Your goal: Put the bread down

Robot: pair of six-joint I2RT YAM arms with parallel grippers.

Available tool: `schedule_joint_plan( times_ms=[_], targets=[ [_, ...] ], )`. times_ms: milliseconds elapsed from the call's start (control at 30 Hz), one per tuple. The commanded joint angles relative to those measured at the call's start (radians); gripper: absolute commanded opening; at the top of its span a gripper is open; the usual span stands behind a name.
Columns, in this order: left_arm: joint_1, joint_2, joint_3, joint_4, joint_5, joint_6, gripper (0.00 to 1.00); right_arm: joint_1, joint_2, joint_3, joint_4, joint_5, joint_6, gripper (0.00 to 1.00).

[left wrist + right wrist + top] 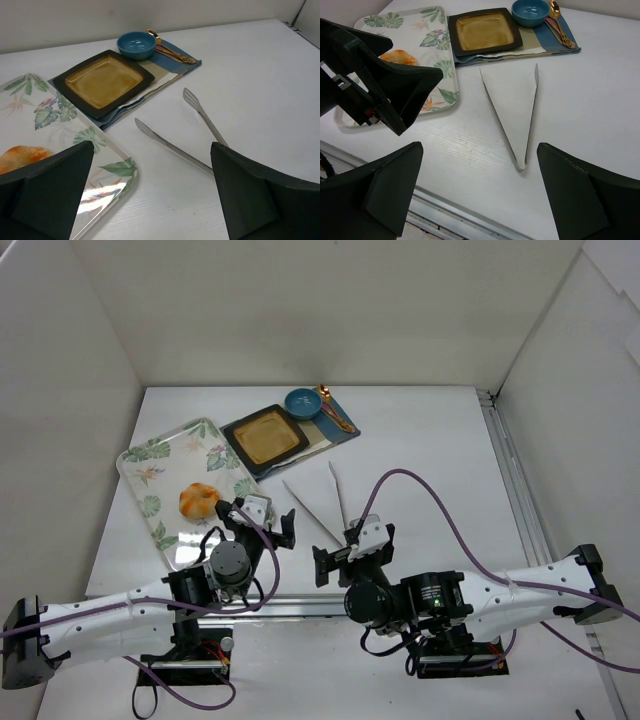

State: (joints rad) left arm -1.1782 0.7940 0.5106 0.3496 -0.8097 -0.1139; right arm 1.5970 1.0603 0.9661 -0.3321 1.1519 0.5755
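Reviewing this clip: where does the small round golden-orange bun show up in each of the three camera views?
Top external: small round golden-orange bun left of centre, on the leaf-patterned white tray.
Left wrist: bun at the lower-left edge, partly hidden.
Right wrist: bun at upper left, partly hidden.
Shared landmark: square dark plate with tan centre, near the tray's far end.

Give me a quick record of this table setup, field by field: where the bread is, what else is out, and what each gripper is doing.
bread: on the floral tray, not held
square plate: bare, on the blue placemat, beside the tray
blue bowl: on the placemat, past the plate
gold spoon: beside the bowl
tongs: lying spread on the table, untouched
left gripper: open, empty
right gripper: open, empty
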Motion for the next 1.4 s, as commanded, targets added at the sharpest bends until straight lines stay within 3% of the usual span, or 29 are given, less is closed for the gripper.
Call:
schedule_joint_plan(
  times_ms=[0, 200, 267, 367, 400, 567, 633, 767, 800, 967, 1367],
  targets=[
    [0.003, 0.017, 0.029, 0.065, -0.107, -0.041, 1.00, 0.006, -0.019, 0.039, 0.047, 0.017, 0.009, 0.98],
    [0.003, 0.053, 0.126, -0.121, -0.262, -0.154, 0.99, 0.003, -0.042, 0.029, 0.048, 0.023, 0.034, 0.98],
    [0.015, 0.031, 0.124, -0.133, -0.247, -0.185, 0.99, 0.004, -0.046, 0.028, 0.048, 0.037, 0.030, 0.98],
    [0.045, -0.009, 0.170, -0.268, -0.201, -0.288, 0.99, 0.003, -0.051, 0.026, 0.048, 0.048, 0.024, 0.98],
    [0.045, -0.016, 0.189, -0.379, -0.191, -0.372, 0.99, 0.003, -0.046, 0.028, 0.048, 0.063, 0.020, 0.98],
    [0.045, -0.062, 0.331, -0.596, -0.155, -0.429, 0.99, -0.078, 0.029, 0.084, 0.047, 0.129, -0.047, 0.98],
    [0.045, -0.107, 0.348, -0.621, -0.140, -0.409, 0.99, -0.194, 0.050, 0.106, 0.050, 0.031, -0.122, 0.98],
    [0.025, -0.214, 0.303, -0.581, -0.158, -0.342, 0.99, -0.475, 0.108, 0.163, 0.048, -0.437, -0.203, 0.98],
    [0.025, -0.261, 0.281, -0.542, -0.154, -0.331, 0.99, -0.584, 0.142, 0.174, 0.050, -0.495, -0.212, 0.98],
    [0.025, -0.415, 0.100, -0.410, -0.123, -0.268, 0.99, -0.811, 0.300, 0.214, 0.048, -0.662, -0.255, 0.98],
    [0.025, -0.510, 0.020, -0.385, -0.146, -0.268, 0.99, -0.882, 0.572, 0.252, 0.048, -0.957, -0.414, 0.98]
  ],
)
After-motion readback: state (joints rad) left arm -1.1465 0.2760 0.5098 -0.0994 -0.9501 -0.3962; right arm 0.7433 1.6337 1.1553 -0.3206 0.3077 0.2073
